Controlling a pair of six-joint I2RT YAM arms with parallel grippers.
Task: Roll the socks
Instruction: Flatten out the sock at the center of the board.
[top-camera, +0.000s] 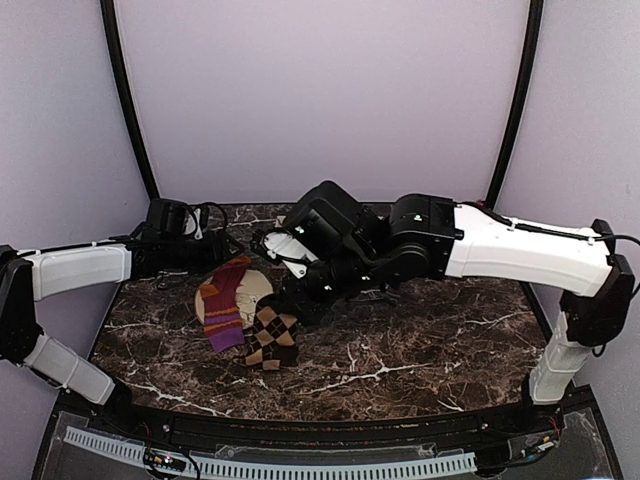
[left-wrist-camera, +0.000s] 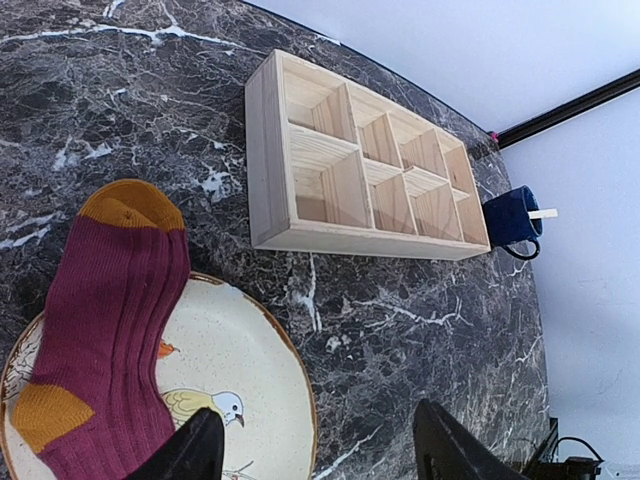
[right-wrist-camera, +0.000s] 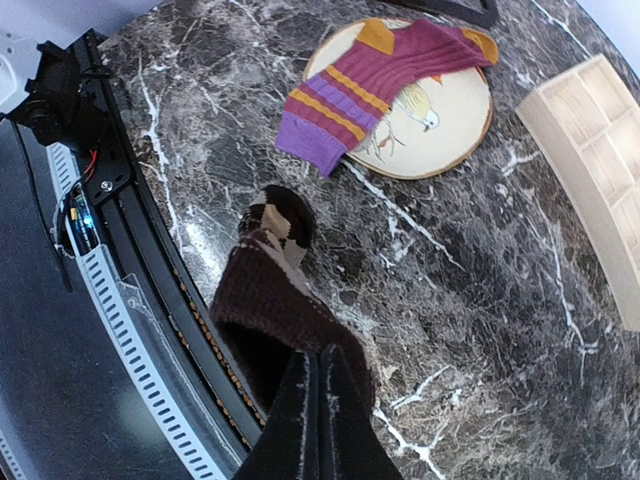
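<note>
The left wrist view shows the whole pale wooden box divided into compartments (left-wrist-camera: 350, 240), with a dark blue mug (left-wrist-camera: 508, 218) holding a light stick just past its far end. The right wrist view catches only one end of that box. In the top view the right arm (top-camera: 520, 250) lies across that part of the dark, white-veined marble desk (top-camera: 420, 340). The black and tan argyle-diamond sock (right-wrist-camera: 275, 290) shows in the top and right wrist views only.

The magenta-purple ribbed sock with orange toe, heel and stripes (left-wrist-camera: 110, 300) lies flat and unrolled across the round beige plate with a bird drawing (left-wrist-camera: 240, 370). Its toe reaches the far rim, and its lighter purple cuff hangs over the near rim onto the desk. The argyle sock hangs unrolled from the right jaws, above the bare desk near the plate's near side. In the right wrist view a strip of marble separates it from the striped sock. Its dark brown cuff points toward the right arm's wrist.

The left arm (top-camera: 80, 270) reaches in low from the left. The left jaws are released, their black fingertips (left-wrist-camera: 195, 450) spread wide above the plate's edge with nothing between them.

The right arm stretches across from the right, its wrist bent down over the argyle sock. The right jaws are clenched, fingers pressed together, with the brown cuff nipped between the tips.
</note>
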